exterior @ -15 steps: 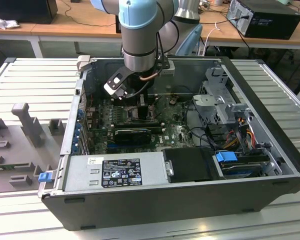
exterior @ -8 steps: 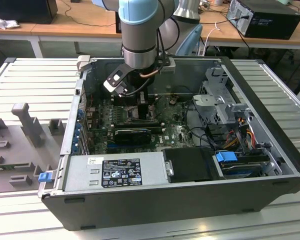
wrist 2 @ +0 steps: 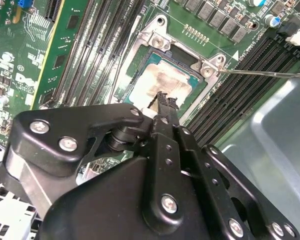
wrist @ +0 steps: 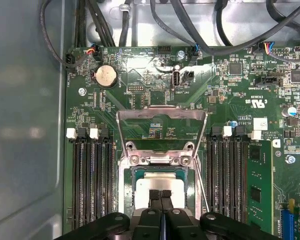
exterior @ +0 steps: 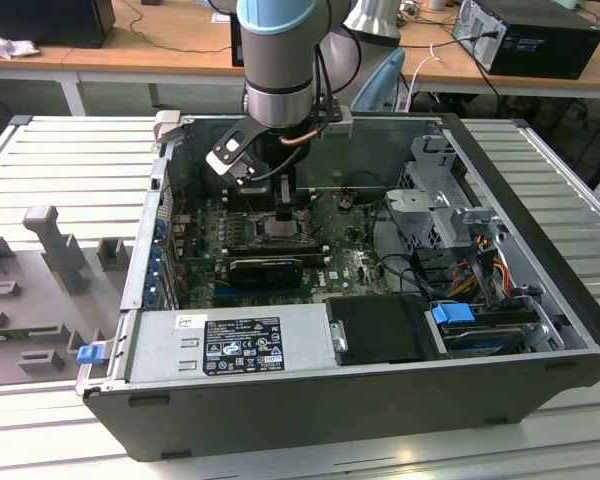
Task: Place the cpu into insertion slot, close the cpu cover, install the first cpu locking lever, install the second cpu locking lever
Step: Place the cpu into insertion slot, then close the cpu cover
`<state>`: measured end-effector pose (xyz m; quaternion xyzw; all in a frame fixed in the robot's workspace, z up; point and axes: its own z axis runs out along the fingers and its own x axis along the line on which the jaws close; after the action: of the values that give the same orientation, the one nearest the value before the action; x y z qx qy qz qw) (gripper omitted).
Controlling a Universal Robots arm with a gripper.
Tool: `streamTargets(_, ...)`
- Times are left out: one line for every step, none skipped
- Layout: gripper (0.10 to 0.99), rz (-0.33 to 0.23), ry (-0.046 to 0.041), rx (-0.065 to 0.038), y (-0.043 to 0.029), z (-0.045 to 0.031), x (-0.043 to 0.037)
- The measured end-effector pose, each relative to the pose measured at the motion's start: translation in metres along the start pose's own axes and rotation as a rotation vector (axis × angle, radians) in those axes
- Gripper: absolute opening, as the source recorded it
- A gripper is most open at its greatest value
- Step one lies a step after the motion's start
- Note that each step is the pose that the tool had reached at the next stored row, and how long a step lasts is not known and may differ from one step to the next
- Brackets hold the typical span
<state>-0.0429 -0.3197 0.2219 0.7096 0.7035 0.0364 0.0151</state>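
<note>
The cpu (wrist: 160, 181), a pale silver square, lies flat in the insertion slot (wrist: 126, 200), also seen in the second wrist view as the cpu (wrist 2: 162, 80) inside the slot frame (wrist 2: 140, 55). The cpu cover (wrist: 121, 131) is swung open and back from its hinge, its window showing green board. My gripper (wrist: 161, 193) hangs right over the cpu with its two black fingertips (wrist 2: 166, 102) pressed together and nothing between them. Whether they touch the chip I cannot tell. In the exterior view the gripper (exterior: 283, 207) reaches down into the computer case above the slot (exterior: 280, 228).
A thin wire locking lever (wrist: 202, 186) stands free beside the slot, lever (wrist 2: 265, 73). Black memory slots (wrist: 92, 180) flank both sides. Cables (wrist: 190, 30) run along the case wall. A power supply (exterior: 240, 345) and drive cage (exterior: 450, 215) crowd the case.
</note>
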Motion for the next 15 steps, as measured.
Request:
streamTargets(0.106, 0.000, -0.0004, 0.000, 0.0000, -0.0005, 0.0000)
streamTargets(0.106, 0.000, -0.0003, 0.000, 0.0000, -0.0007, 0.0000)
streamTargets(0.106, 0.000, -0.0003, 0.000, 0.0000, -0.0010, 0.0000)
streamTargets(0.106, 0.000, 0.0000, 0.000, 0.0001, -0.0011, 0.0000)
streamTargets(0.106, 0.000, -0.0002, 0.000, 0.0001, -0.0013, 0.0000)
streamTargets(0.106, 0.000, -0.0003, 0.000, 0.0001, -0.0015, 0.0000)
streamTargets(0.106, 0.000, -0.0003, 0.000, 0.0001, -0.0016, 0.0000)
streamTargets(0.106, 0.000, -0.0004, 0.000, 0.0001, -0.0020, 0.0000)
streamTargets(0.106, 0.000, -0.0004, 0.000, 0.0001, -0.0025, 0.0000)
streamTargets(0.106, 0.000, -0.0002, 0.000, 0.0002, -0.0033, 0.0001)
streamTargets(0.106, 0.000, -0.0001, 0.001, 0.0010, -0.0033, 0.0000)
streamTargets(0.106, 0.000, -0.0003, 0.002, 0.0021, -0.0033, 0.0000)
streamTargets(0.106, 0.000, -0.0001, 0.003, 0.0037, -0.0031, -0.0001)
streamTargets(0.106, 0.000, -0.0001, 0.004, 0.0048, -0.0031, -0.0002)
streamTargets(0.106, 0.000, 0.0003, 0.005, 0.0067, -0.0029, -0.0004)
